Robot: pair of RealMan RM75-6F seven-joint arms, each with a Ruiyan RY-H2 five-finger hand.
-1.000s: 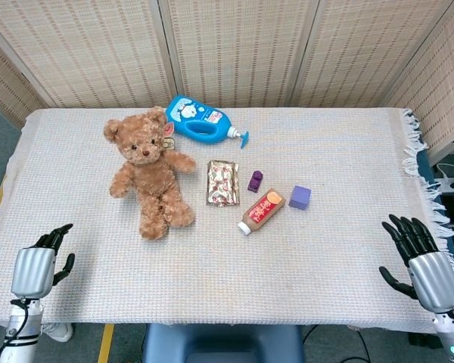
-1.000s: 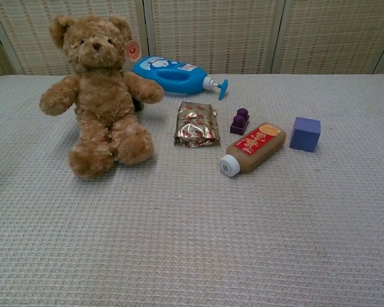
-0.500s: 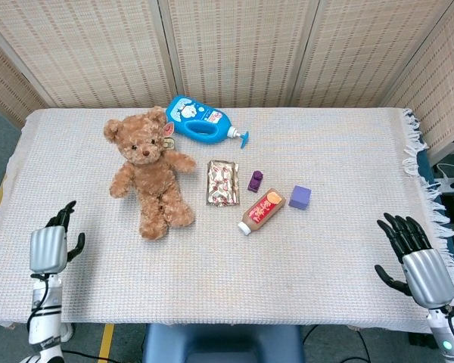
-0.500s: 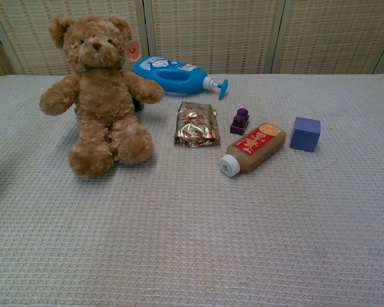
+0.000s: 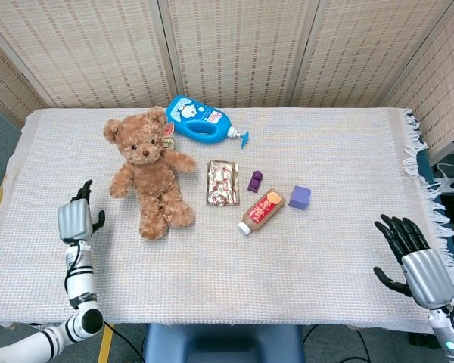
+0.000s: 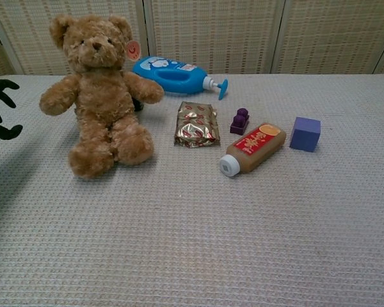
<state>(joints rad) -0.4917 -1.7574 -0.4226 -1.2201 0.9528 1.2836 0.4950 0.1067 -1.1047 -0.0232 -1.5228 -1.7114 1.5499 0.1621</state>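
A brown teddy bear point(image 5: 148, 172) point(image 6: 100, 93) sits on the cloth-covered table point(image 5: 318, 257), left of centre. My left hand point(image 5: 77, 218) hovers open just left of the bear's legs, holding nothing; its dark fingertips point(image 6: 1, 109) enter the chest view at the left edge. My right hand point(image 5: 415, 257) is open over the table's right front corner, far from every object. A blue pump bottle point(image 5: 202, 122) point(image 6: 176, 75) lies behind the bear.
Near the middle lie a foil snack packet point(image 5: 222, 182) point(image 6: 196, 124), a small purple toy point(image 5: 255, 181) point(image 6: 240, 121), a brown bottle on its side point(image 5: 262, 211) point(image 6: 253, 148) and a purple cube point(image 5: 300, 197) point(image 6: 305, 133). Wicker screens point(image 5: 234, 45) stand behind the table.
My left hand has come down from the front left corner and moved right towards the bear, now showing in the chest view. The right hand shifted only slightly. The objects stayed put.
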